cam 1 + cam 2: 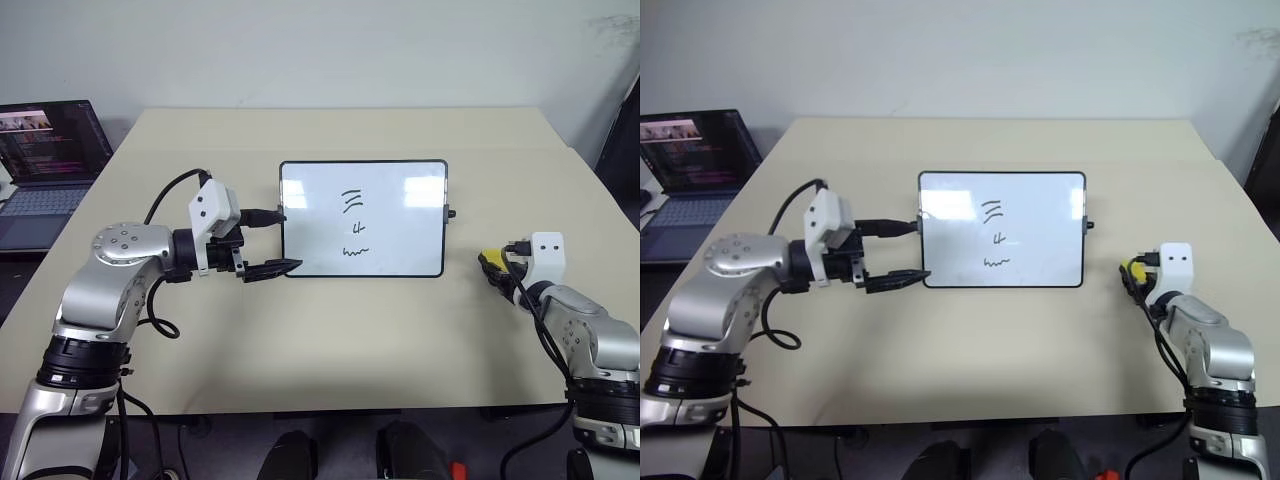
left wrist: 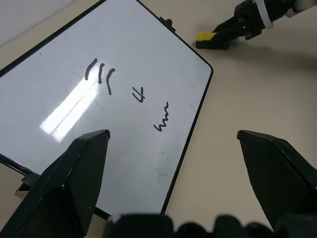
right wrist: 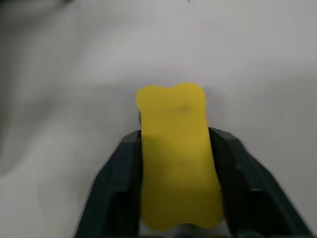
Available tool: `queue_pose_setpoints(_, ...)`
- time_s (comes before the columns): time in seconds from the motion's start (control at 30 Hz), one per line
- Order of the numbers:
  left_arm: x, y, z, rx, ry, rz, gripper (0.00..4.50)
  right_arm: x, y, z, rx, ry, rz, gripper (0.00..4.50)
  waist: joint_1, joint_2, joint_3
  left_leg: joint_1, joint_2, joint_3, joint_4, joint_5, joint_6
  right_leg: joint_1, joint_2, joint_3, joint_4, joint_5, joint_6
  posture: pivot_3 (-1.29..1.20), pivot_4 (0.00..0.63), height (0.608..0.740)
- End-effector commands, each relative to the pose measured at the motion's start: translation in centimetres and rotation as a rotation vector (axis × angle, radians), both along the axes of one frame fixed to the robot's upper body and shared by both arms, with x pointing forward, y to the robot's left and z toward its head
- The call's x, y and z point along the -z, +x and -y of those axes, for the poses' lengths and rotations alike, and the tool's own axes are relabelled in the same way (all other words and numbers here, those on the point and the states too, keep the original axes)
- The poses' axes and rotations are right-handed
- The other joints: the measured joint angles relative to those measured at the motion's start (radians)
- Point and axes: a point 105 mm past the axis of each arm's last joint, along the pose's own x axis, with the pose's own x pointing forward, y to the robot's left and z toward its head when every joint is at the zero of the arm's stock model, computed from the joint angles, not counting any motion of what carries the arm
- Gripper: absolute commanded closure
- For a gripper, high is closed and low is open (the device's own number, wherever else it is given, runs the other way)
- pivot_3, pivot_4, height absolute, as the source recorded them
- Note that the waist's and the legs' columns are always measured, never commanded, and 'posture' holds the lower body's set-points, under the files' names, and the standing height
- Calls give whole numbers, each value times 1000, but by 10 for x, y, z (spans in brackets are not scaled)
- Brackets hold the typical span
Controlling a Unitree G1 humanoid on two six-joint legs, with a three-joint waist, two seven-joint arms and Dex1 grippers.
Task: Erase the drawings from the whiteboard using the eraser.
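One whiteboard (image 1: 363,218) stands at the centre of the head view, on a beige table (image 1: 330,340). It carries three groups of drawings (image 1: 354,224): three short stacked strokes at the top, a small two-stroke mark under them, and one squiggle at the bottom. Two small black knobs sit at the board's left and right edges.

One yellow eraser (image 1: 491,260) is at the right of the head view, well right of the board and level with its lower edge. The right gripper (image 1: 497,268) is clenched on it: in the right wrist view the two black fingers (image 3: 116,188) press against the eraser's long sides, pinching it in at the middle.

The left gripper (image 1: 270,243) is at centre left of the head view, at the board's left edge. Its jaws are released and wide apart, one finger beside the left knob, the other at the lower left corner. In the left wrist view both fingers (image 2: 69,183) frame the board and the drawings.

One laptop (image 1: 45,165) with a lit screen stands at the upper left.
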Motion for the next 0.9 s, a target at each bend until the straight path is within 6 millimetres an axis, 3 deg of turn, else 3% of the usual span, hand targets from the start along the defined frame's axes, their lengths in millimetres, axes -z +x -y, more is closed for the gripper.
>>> queue_pose_setpoints(0.03, -13, -2, 0, 3, 7, 54, 0, -14, 6, 2, 9, 16, 70, 3107, 1, 0, 0, 0, 0, 0, 0, 0, 0, 0, 0, 0, 0, 0, 0, 0, 150, 740)
queue_pose_setpoints(0.3, -14, 0, -4, -26, -4, 50, 0, -14, 8, 0, 12, 29, 84, 3108, 1, 0, 0, 0, 0, 0, 0, 0, 0, 0, 0, 0, 0, 0, 0, 0, 150, 740)
queue_pose_setpoints(0.4, -15, 5, -13, -98, -26, 51, 0, -27, 2, -2, -22, -29, 144, 3108, 1, 0, 0, 0, 0, 0, 0, 0, 0, 0, 0, 0, 0, 0, 0, 0, 150, 740)
queue_pose_setpoints(0.53, -13, 20, -38, -289, -11, 83, 0, -55, -14, -26, -131, -176, 279, 3108, 0, 0, 0, -1, 0, 0, 0, 0, 0, -2, 0, 1, 0, 0, 0, 0, 150, 740)
queue_pose_setpoints(0.6, -12, 23, -43, -334, -23, 78, 0, -68, -19, -44, -178, -260, 350, 3108, -2, 0, 0, 0, 0, 1, 0, 0, 0, -2, 0, 2, 1, 0, 0, 0, 150, 740)
queue_pose_setpoints(0.7, -10, 24, -45, -349, -13, 70, 0, -83, -19, -89, -301, -323, 440, 3108, -2, 0, 0, 0, 0, 1, 0, 0, 0, -3, 0, 3, 2, 0, 0, 0, 150, 740)
queue_pose_setpoints(0.9, -9, 33, -45, -368, -14, 34, 0, -93, 7, -173, -528, -433, 513, 3109, -4, 0, 0, 0, 0, 2, 1, 1, -1, -4, 1, 3, 3, 0, 0, 0, 150, 740)
